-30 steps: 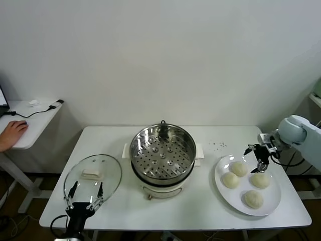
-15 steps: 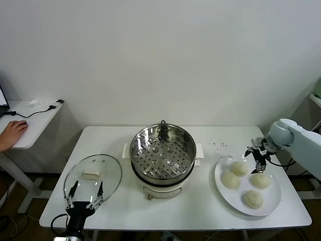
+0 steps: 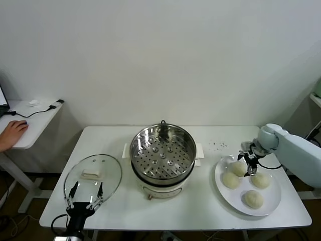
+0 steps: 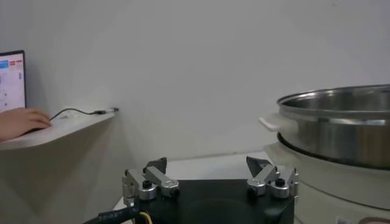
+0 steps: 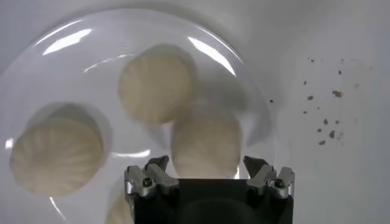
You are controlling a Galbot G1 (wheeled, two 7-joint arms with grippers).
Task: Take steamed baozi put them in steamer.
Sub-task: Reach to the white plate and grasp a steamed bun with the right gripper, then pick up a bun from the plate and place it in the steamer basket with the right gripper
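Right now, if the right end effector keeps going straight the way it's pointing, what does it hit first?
Most likely the baozi directly below the right end effector, the one nearest the back rim of the plate; depth is hard to judge.

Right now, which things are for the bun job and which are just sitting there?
For the job: four steamed baozi on the plate; steamer; right gripper over the buns.

Just there: glass lid; left gripper, open, parked.

Lab: bare wall, side desk with laptop
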